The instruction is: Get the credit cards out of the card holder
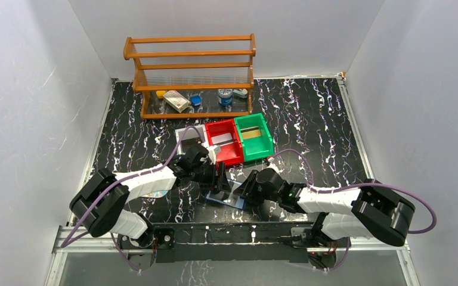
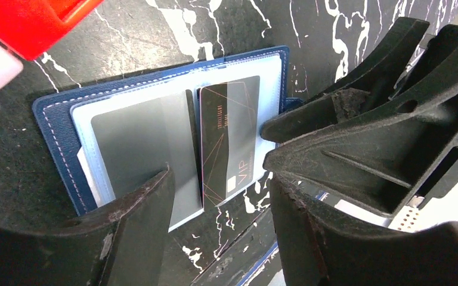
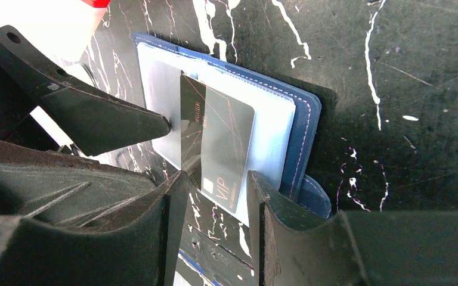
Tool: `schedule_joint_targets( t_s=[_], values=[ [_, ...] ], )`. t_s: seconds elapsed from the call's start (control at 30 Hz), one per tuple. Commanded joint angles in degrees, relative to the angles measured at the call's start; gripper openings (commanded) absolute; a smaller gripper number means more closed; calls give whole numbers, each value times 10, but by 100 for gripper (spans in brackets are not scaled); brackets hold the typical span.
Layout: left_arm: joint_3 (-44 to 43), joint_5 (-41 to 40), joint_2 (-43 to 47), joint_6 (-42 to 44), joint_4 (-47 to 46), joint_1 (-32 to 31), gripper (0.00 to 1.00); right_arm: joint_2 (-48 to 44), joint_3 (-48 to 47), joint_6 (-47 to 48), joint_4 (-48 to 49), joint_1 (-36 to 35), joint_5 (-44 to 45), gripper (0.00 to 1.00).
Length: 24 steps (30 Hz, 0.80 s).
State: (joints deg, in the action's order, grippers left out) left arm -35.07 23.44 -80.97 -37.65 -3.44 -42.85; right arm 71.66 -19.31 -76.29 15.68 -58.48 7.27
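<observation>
While left end effector (image 2: 217, 185) wide, right end effector (image 3: 214, 182) narrow; "VIP" card (image 2: 229, 137) on holder (image 2: 53, 119)

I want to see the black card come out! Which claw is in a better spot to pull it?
Probably the left claw: the loose end of the black VIP card lies between its open fingers. The right claw is open less wide over the card holder, seemingly better for steadying it.
</observation>
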Motion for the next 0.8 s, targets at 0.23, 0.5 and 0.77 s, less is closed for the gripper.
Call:
schedule_joint_targets(
  t_s=[0.23,0.5,0.77],
  values=[
    [-22,43,-59,8,-1,4,45,9,23,19,-66,7,12,50],
    [8,87,-75,-19,-51,20,37,13,24,21,-60,8,8,50],
    [21,123,-89,-45,-103,22,25,19,23,25,-53,10,2,50]
  ],
)
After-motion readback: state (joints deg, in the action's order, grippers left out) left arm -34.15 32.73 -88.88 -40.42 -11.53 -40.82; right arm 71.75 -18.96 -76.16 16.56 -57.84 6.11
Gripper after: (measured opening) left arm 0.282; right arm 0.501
